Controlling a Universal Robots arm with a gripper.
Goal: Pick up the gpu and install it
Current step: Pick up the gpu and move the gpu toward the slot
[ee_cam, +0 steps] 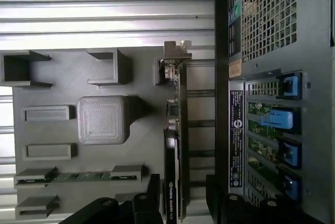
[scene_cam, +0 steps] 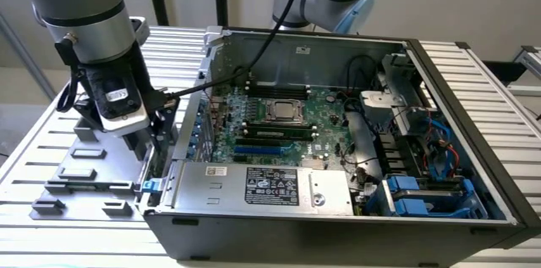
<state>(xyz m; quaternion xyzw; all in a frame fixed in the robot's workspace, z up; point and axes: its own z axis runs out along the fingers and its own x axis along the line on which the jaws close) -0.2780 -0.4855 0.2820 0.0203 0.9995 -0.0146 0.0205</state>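
Placement made sense to me here: the gpu (ee_cam: 172, 150), a small thin black rectangular card with a silvery metal bracket (ee_cam: 176, 51) at 1 end, stood on its long edge in a slot of the grey printed plastic fixture tray (ee_cam: 141, 140). It sat along the tray's edge nearest the open black computer case (scene_cam: 338, 233). My guess is that parking it upright like that left both flat faces free for a pinch from above, and kept it just beside the case it's meant to go into. A narrow green-and-black memory stick (ee_cam: 78, 176) lay in its own holders across the tray's front part, at right angles to the card, with one end close beside it. The tray itself rested on the slatted metal table (ee_cam: 104, 4), right up against the case wall with the blue slot latches (ee_cam: 290, 85).

Pose-wise, the grey Universal Robots arm (scene_cam: 85, 14) pointed its wrist straight down over that case-side edge of the tray. The black gripper (ee_cam: 183, 185) was spread wide, with 1 finger on each side of the card near the end away from the bracket. Nothing was clamped, and the gpu looked untouched in its slot, so I'd call the pick lined up but not made.
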